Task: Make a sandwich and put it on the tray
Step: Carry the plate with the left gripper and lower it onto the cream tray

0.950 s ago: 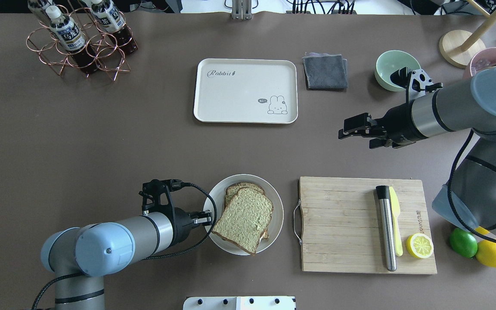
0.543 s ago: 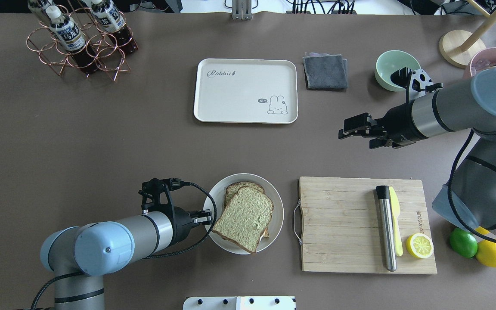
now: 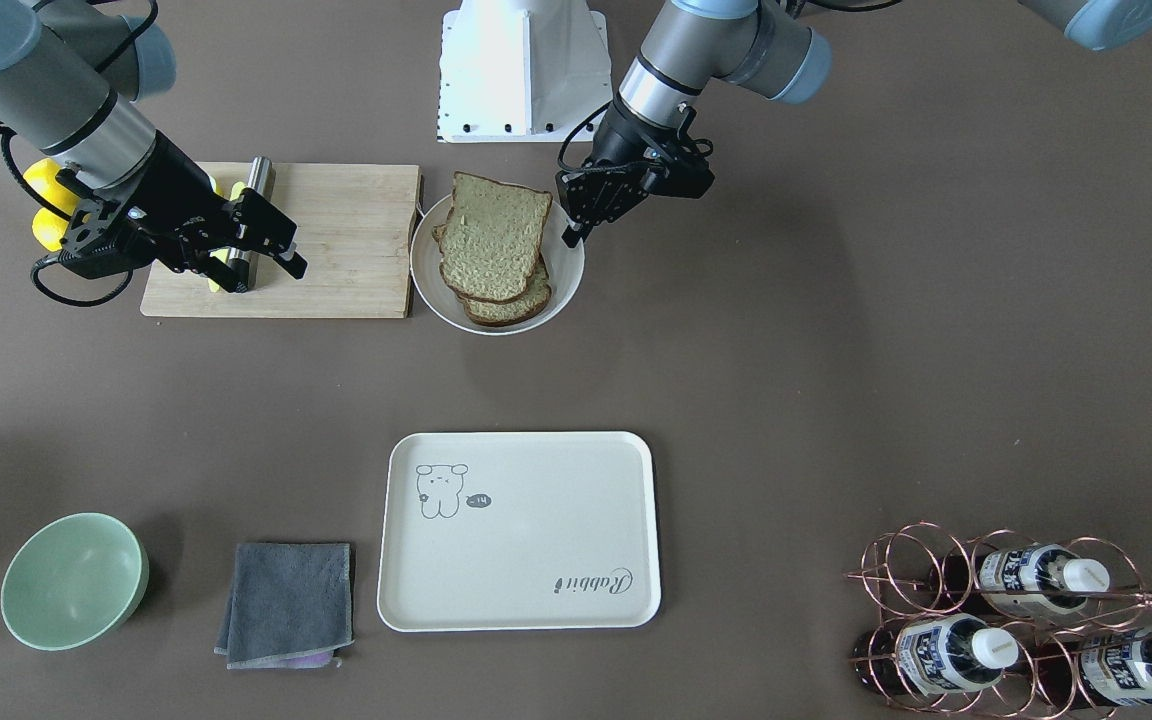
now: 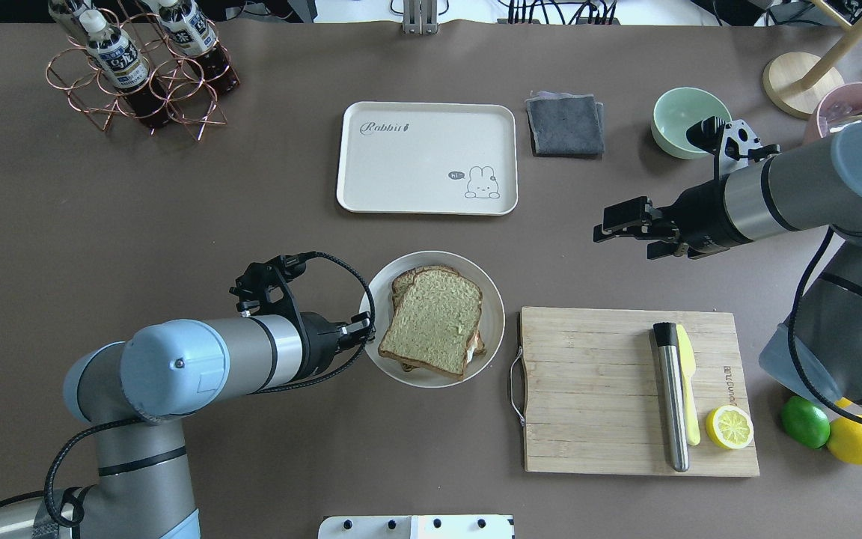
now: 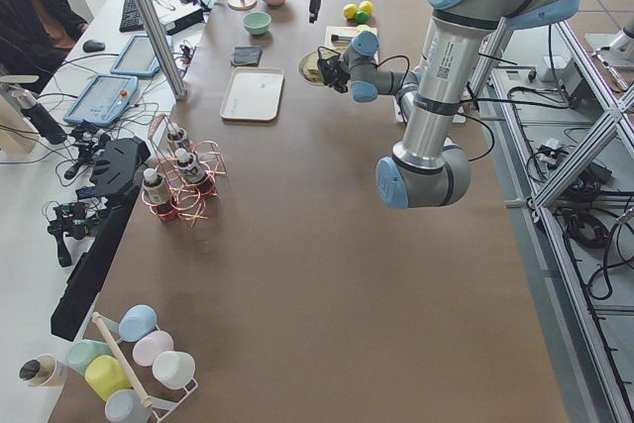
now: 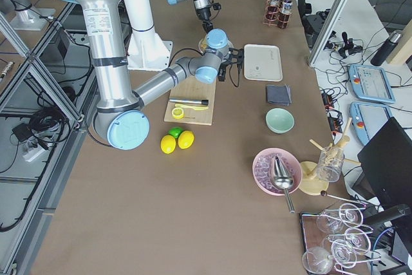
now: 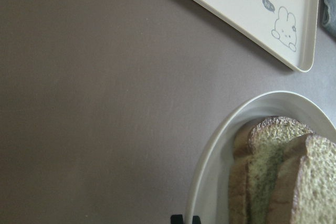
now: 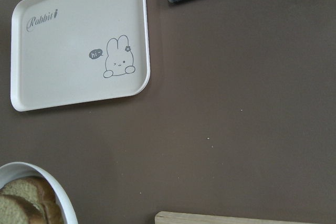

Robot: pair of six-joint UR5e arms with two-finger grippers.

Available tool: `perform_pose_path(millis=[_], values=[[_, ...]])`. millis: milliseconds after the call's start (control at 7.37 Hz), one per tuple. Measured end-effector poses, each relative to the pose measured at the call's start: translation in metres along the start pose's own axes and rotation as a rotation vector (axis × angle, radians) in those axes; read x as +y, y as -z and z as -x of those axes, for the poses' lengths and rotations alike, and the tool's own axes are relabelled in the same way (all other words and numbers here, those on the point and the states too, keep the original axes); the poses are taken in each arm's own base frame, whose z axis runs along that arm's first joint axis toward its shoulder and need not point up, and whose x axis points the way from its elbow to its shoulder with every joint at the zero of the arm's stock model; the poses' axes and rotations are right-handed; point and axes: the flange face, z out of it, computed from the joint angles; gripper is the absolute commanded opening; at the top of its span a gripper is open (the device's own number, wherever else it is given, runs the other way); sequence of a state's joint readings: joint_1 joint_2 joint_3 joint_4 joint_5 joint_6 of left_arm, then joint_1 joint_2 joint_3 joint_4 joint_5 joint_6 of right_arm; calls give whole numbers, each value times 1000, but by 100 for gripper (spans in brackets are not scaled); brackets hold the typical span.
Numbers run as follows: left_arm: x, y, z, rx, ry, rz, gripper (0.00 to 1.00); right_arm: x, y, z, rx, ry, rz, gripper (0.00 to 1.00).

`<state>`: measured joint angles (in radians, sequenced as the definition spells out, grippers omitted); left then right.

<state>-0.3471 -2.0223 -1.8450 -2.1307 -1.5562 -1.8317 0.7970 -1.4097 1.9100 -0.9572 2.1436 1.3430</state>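
The sandwich (image 4: 435, 320), two stacked brown-crusted bread slices with a bit of white showing at the edge, lies on a round white plate (image 4: 494, 314). My left gripper (image 4: 360, 331) is shut on the plate's left rim; in the left wrist view its tips pinch the plate (image 7: 220, 150) beside the sandwich (image 7: 283, 177). The cream tray (image 4: 426, 157) with "Rabbit" lettering lies bare, farther out on the table. My right gripper (image 4: 629, 232) hovers open right of the tray, holding nothing. In the front-facing view the sandwich (image 3: 493, 245) sits beside the left gripper (image 3: 572, 232).
A wooden cutting board (image 4: 610, 389) right of the plate carries a steel cylinder (image 4: 672, 397), a yellow knife and a lemon half (image 4: 729, 427). A lime (image 4: 805, 421) lies by the right arm. A grey cloth (image 4: 566, 123), green bowl (image 4: 682, 120) and bottle rack (image 4: 139, 67) line the far side.
My left gripper has moved the plate with the sandwich away from the robot, toward the tray. The right arm has barely shifted.
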Motion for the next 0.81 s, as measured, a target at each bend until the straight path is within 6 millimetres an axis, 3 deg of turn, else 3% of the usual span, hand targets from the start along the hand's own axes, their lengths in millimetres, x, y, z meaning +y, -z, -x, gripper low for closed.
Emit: perform_pose_path(millis=[407,814], values=[[-30,-4,-41,-20,129,-74,0,0,-2,0,2,0,3,99],[-79,-30,-68,-57,162,-163,0,0,-3,0,1,1,3,99]])
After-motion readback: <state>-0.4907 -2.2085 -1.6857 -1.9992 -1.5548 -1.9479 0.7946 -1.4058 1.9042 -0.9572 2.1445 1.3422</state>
